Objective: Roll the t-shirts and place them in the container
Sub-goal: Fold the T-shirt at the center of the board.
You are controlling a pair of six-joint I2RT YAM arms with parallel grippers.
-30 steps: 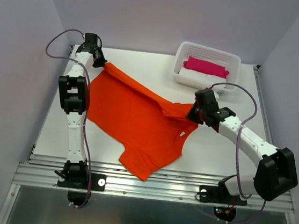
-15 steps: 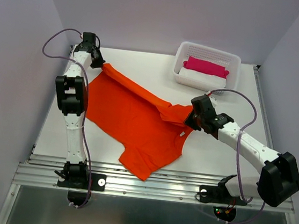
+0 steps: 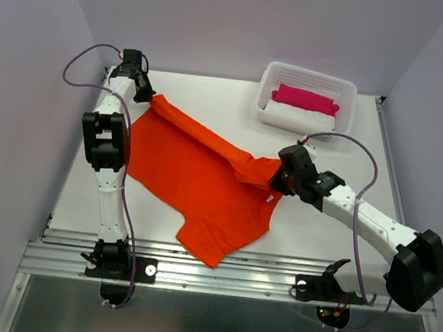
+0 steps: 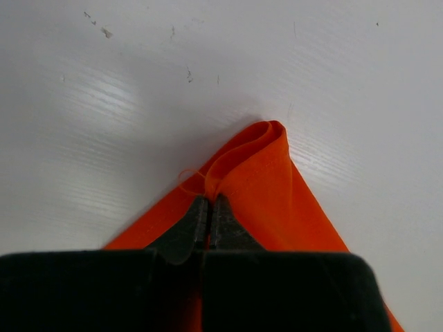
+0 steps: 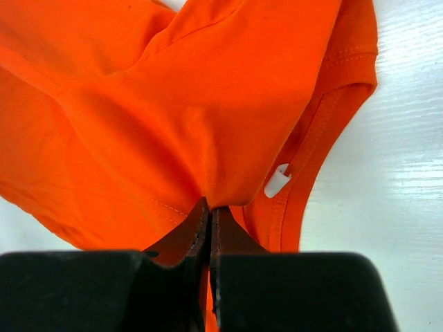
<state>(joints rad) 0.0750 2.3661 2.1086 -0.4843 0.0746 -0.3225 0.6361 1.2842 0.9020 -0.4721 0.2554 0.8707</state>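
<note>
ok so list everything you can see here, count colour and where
short-sleeved orange-red fabric t-shirt: one, orange-red, spread slantwise across the table's middle
white plastic basket: one, white, far right of the table
magenta-pink cloth bundle: one, pink, in the basket
white cloth bundle: one, white, in the basket against the pink one's near side
flat white table: one, white, under everything
left gripper: one, black, shut on the t-shirt's far-left corner
right gripper: one, black, shut on the t-shirt near its collar
</note>
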